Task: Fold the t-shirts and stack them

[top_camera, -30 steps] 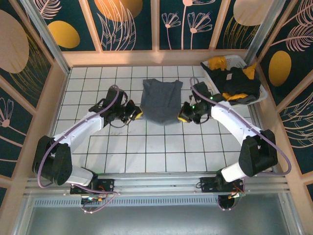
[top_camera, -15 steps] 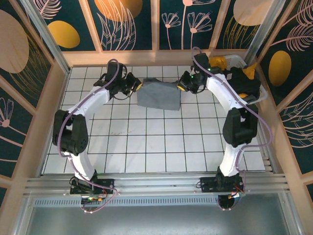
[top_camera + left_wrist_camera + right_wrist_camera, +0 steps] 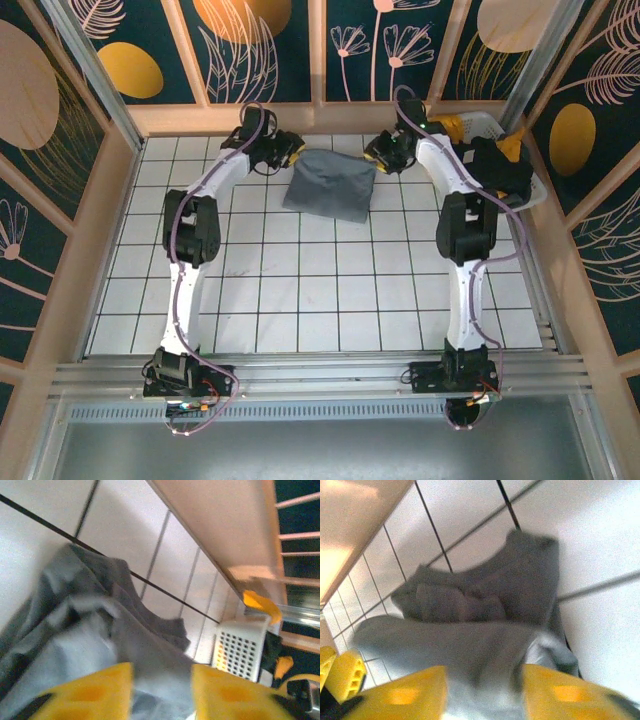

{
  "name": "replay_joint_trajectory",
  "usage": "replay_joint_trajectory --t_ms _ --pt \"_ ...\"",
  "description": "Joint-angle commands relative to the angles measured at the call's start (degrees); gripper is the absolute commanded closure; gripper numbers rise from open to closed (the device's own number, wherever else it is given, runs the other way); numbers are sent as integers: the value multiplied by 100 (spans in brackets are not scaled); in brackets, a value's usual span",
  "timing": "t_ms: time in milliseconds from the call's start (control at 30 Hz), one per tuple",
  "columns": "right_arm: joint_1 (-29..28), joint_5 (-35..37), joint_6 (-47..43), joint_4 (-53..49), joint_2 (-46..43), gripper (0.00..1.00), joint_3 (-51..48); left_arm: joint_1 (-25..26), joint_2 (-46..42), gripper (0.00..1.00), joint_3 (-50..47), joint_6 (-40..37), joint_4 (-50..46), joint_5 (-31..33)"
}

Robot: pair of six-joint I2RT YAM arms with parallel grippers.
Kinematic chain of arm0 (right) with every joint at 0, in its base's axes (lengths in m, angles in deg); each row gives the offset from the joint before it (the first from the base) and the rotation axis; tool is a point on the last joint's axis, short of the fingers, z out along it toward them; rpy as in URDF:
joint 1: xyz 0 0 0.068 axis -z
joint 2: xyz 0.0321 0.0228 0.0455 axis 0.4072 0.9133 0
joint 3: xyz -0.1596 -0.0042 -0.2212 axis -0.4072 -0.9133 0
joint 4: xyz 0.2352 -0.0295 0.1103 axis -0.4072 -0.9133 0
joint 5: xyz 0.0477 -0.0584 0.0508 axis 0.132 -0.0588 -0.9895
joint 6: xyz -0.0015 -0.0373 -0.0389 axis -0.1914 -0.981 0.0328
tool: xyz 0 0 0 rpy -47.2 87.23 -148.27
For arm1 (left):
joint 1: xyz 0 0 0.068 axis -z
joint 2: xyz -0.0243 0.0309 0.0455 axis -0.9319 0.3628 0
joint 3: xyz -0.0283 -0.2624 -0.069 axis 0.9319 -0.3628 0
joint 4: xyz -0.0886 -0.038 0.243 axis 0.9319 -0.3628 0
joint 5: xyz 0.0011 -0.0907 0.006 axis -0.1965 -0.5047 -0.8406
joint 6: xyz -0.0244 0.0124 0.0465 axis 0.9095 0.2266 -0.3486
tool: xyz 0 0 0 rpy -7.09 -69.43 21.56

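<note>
The white tiled bench (image 3: 300,290) carries everything, boxed in by wooden walls. Both arms reach full length to its far edge. The slate grey-blue t-shirt (image 3: 330,188) lies there, folded into a rough rectangle near the middle of the far edge, a little skewed, its own far side still up off the tiles. In the far right corner stands the white plastic basket (image 3: 487,120), with a black t-shirt (image 3: 500,165) heaped in it and a mustard yellow t-shirt (image 3: 447,125) showing at its far end.

The left pincer (image 3: 290,150) sits at the grey-blue shirt's far left corner and the right pincer (image 3: 380,155) at its far right corner. From the left wrist, the left pincer (image 3: 162,680) has its yellow fingers (image 3: 95,692) spread part way, with rumpled grey cloth (image 3: 100,645) in the gap; the basket (image 3: 237,650) shows beyond. The right pincer (image 3: 485,680) is likewise spread part way over the cloth (image 3: 520,585).

Both wrist views are blurred, so whether either pincer touches the cloth cannot be told. The right arm hides the basket's left end.
</note>
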Motion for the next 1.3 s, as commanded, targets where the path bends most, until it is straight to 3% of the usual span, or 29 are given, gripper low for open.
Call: replay_joint_trajectory --t_ms 0,100,167,333,533,633,733,1000,1167,1267 --pt "111 -361 -545 -15 334 31 1174 -119 -146 49 512 -315 -737 436" --pt "300 -296 -771 -333 221 29 1492 -91 -886 39 -412 -295 -574 729" --pt "389 -196 -881 -309 -152 29 1068 -69 -1670 39 -1551 -107 -79 878" --pt "386 -152 -849 621 -1791 29 -1591 311 -3234 41 -4356 952 1452 700" --pt "131 -189 -393 1565 -3400 30 -4311 1295 -3435 39 -5780 2231 2940 584" --pt "-21 -191 -139 1821 -3954 30 -5116 1579 -3058 35 -5823 2780 3593 702" --pt "-147 -160 7 1873 -4309 30 -5512 1731 -2601 34 -5467 2937 3637 908" --pt "-352 -73 290 1786 -4862 31 -5796 1813 -1612 37 -4982 3595 3922 1231" --pt "-394 -45 442 1764 -5117 31 -5848 1813 -1103 53 -4858 4124 4650 1501" --pt "-386 -48 429 1693 -5170 32 -5804 1801 -889 79 -4760 4372 5008 1721"
